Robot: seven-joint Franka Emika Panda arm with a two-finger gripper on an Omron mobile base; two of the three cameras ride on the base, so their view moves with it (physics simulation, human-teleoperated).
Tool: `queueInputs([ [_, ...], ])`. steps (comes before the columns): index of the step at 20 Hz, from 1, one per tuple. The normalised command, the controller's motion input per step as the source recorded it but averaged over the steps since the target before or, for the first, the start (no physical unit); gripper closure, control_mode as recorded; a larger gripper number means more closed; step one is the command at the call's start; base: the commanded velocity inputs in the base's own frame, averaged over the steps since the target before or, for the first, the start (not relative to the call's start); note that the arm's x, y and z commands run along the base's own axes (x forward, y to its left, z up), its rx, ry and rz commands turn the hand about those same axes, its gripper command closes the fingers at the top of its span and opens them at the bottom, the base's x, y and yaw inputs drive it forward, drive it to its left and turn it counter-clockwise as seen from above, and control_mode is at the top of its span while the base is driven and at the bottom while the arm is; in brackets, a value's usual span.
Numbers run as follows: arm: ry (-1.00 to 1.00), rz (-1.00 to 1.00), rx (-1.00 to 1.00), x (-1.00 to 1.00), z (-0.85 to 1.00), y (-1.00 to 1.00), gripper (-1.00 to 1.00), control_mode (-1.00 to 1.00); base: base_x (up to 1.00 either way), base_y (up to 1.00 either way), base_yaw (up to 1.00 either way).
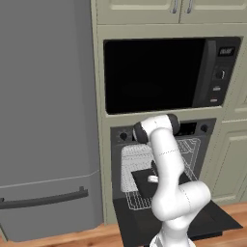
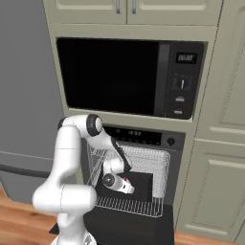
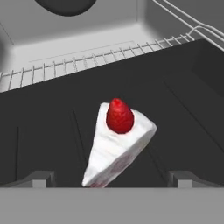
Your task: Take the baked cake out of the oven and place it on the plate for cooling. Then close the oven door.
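The cake [image 3: 118, 140] is a white wedge topped with a red strawberry. It lies on a dark tray [image 3: 175, 113] inside the oven [image 2: 143, 136]. The tray rests on the wire rack [image 3: 65, 65] in the pale grey cavity. My gripper [image 3: 111, 180] is open and hovers just in front of the cake's narrow tip, one fingertip [image 3: 39, 178] on each side of it, touching nothing. The oven door [image 1: 140, 226] hangs open, lying flat below the cavity; it is also in the right base view [image 2: 129, 227]. My arm reaches over it into the oven. The plate is out of view.
A large black microwave [image 1: 159, 72] sits right above the oven. The tall grey fridge [image 1: 43, 120] stands to the left. Pale cabinet doors [image 2: 215, 186] flank the oven on the right. The rack's raised side wires [image 3: 183, 22] border the tray.
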Motion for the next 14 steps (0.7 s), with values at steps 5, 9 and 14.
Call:
queueInputs([
  [5,0.00,-0.01,0.00,0.08,0.00,0.06,-1.00,-1.00,0.00,0.00,0.00],
  [9,0.00,-0.02,0.00,0.15,0.00,0.04,-1.00,-1.00,0.00,0.00,0.00],
  [14,0.00,-0.01,0.00,0.14,0.00,0.00,-1.00,-1.00,0.00,0.00,0.00],
])
